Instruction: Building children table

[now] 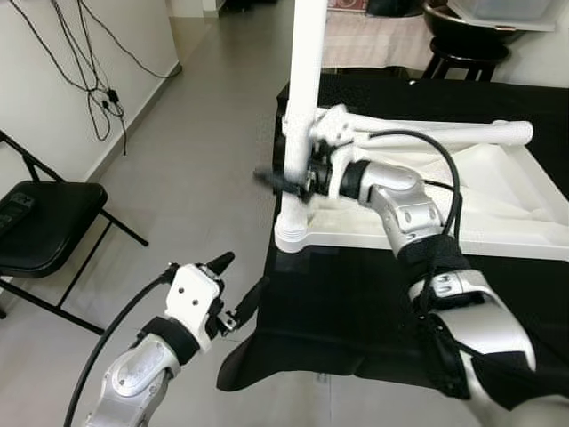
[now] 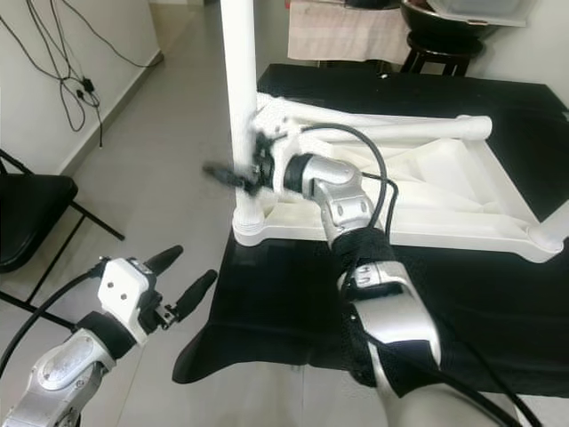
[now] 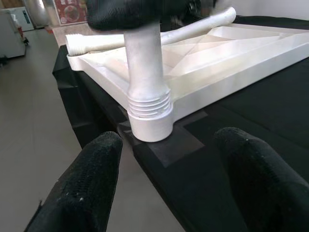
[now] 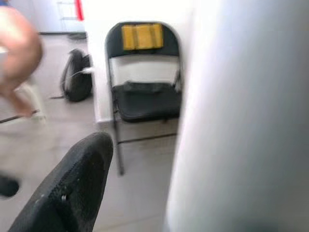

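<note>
Here the left gripper (image 1: pixel 238 283) hovers wide open and empty off the black surface's (image 1: pixel 356 302) left edge. The upright leg (image 1: pixel 302 107) stands in the tabletop's (image 1: pixel 498 205) near-left corner socket, right gripper (image 1: pixel 283 182) open at it.

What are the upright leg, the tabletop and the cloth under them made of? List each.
Leg: likely moulded plastic, matte white, with ridged rings at its socket.
Tabletop: same white plastic look, ribbed underside up.
Cloth: black fabric, matte, draping in folds over the edge.
</note>
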{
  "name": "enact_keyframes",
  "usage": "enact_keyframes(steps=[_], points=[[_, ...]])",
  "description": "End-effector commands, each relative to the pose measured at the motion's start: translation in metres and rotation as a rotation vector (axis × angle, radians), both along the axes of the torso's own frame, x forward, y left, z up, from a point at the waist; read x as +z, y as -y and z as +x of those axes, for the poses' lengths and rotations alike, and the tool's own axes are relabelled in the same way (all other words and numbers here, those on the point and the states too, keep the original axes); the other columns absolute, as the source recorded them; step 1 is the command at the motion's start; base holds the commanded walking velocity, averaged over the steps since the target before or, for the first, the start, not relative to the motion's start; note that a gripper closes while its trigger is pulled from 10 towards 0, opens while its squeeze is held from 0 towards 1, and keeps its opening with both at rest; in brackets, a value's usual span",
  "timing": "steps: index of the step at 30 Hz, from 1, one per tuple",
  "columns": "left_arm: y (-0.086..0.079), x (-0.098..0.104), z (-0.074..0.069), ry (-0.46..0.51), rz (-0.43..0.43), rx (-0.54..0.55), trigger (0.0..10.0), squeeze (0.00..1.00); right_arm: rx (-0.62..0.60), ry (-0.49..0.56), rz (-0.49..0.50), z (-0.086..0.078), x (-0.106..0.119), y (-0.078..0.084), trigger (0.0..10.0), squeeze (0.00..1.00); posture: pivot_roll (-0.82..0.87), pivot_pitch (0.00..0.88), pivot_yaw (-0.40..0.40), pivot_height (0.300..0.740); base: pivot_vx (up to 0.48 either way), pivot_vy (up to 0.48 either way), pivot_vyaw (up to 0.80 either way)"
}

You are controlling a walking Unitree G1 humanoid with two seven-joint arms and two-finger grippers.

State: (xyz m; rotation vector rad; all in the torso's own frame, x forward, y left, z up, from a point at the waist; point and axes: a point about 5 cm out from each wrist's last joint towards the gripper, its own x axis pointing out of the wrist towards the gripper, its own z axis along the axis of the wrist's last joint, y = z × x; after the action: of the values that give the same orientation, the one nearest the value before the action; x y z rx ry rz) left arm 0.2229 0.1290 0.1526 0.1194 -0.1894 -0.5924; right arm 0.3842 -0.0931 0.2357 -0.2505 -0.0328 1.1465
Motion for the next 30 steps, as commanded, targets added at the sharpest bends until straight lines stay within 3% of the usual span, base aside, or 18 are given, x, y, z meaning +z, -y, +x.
enact_keyframes(steps=[1,5,6,14,22,23,24,25,26,27,28,29,30], points=[[0.003,0.0,-0.004,0.001,-0.002,-0.006,10.0,0.0,0.054,-0.031,-0.008,0.0,0.0,-0.005,10.0,0.0,0.03,0.129,-0.037,0.74,0.0,0.0,0.0],[0.003,0.0,-0.005,-0.002,-0.002,-0.011,10.0,0.0,0.092,-0.051,0.038,0.002,0.005,-0.008,10.0,0.0,0.03,0.133,-0.033,0.74,0.0,0.0,0.0],[0.004,0.0,-0.007,-0.005,-0.002,-0.016,10.0,0.0,0.133,-0.054,0.075,0.003,0.012,-0.01,0.0,0.0,0.04,0.136,-0.031,0.74,0.0,0.0,0.0],[0.005,0.0,-0.009,-0.008,-0.001,-0.02,10.0,0.0,0.149,-0.032,0.067,0.003,0.016,-0.01,0.0,0.0,0.04,0.135,-0.027,0.74,0.0,0.0,0.0],[0.006,-0.001,-0.01,-0.014,-0.002,-0.024,10.0,0.0,0.101,-0.009,0.082,0.005,0.016,0.005,0.0,0.0,0.03,0.128,-0.028,0.74,0.0,0.0,0.0],[0.006,-0.002,-0.01,-0.014,-0.002,-0.025,10.0,0.0,0.036,0.004,0.091,0.007,0.012,0.012,0.0,0.0,0.03,0.127,-0.036,0.74,0.0,0.0,0.0],[0.005,-0.002,-0.01,-0.014,-0.003,-0.024,10.0,0.0,-0.119,-0.012,0.107,0.011,0.0,0.018,0.0,0.0,0.02,0.127,-0.039,0.74,0.0,0.0,0.0],[0.003,-0.001,-0.009,-0.014,-0.004,-0.022,10.0,0.0,-0.516,-0.015,0.097,0.018,-0.025,0.027,0.0,0.0,0.0,0.13,-0.03,0.74,0.0,0.0,0.0],[0.002,-0.001,-0.009,-0.014,-0.005,-0.02,10.0,0.0,-0.801,-0.001,0.074,0.018,-0.042,0.037,0.0,0.0,0.0,0.132,-0.029,0.74,0.0,0.0,0.0],[0.002,-0.001,-0.009,-0.014,-0.005,-0.02,10.0,0.0,-0.801,-0.001,0.074,0.018,-0.042,0.037,0.0,0.0,0.0,0.132,-0.029,0.74,0.0,0.0,0.0],[0.002,-0.001,-0.007,-0.013,-0.005,-0.021,10.0,0.0,-0.855,-0.066,0.069,0.001,-0.068,0.028,0.0,0.0,0.01,0.131,-0.016,0.74,0.0,0.0,0.0],[0.002,-0.001,-0.007,-0.013,-0.005,-0.021,10.0,0.0,-0.855,-0.066,0.069,0.001,-0.068,0.028,0.0,0.0,0.01,0.131,-0.016,0.74,0.0,0.0,0.0],[0.002,-0.001,-0.006,-0.014,-0.003,-0.023,10.0,0.0,-0.817,-0.099,0.067,-0.016,-0.084,0.014,0.0,0.0,0.0,0.119,-0.018,0.74,0.0,0.0,0.0]])
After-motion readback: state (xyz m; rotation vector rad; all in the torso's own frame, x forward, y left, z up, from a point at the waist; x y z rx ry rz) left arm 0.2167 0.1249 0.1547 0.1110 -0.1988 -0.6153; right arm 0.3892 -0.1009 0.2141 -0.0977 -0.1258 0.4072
